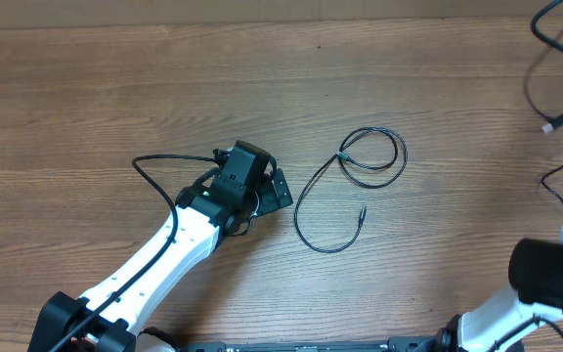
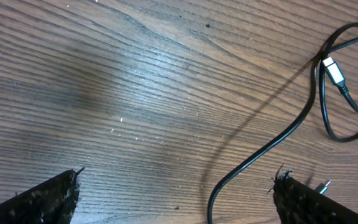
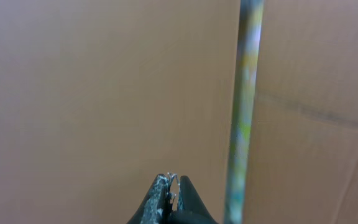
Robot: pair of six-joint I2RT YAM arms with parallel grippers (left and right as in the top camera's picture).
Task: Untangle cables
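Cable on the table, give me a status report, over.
Left hand open, beside cable. Right hand shut, empty. Cable loosely looped, not held. Nothing blocking.

We take this for a robotics lab or test bench. A broad wood-grain laminate worktop (image 1: 115, 88) fills the overhead view. The left white-and-black robot arm (image 1: 169, 249) reaches in from the lower left of the frame, the right white-and-black robot arm (image 1: 501, 318) stands at the lower right, and a plain brown board (image 3: 92, 93) fills the right wrist view.

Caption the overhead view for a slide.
Open left gripper beside a looped black cable on a wooden table.
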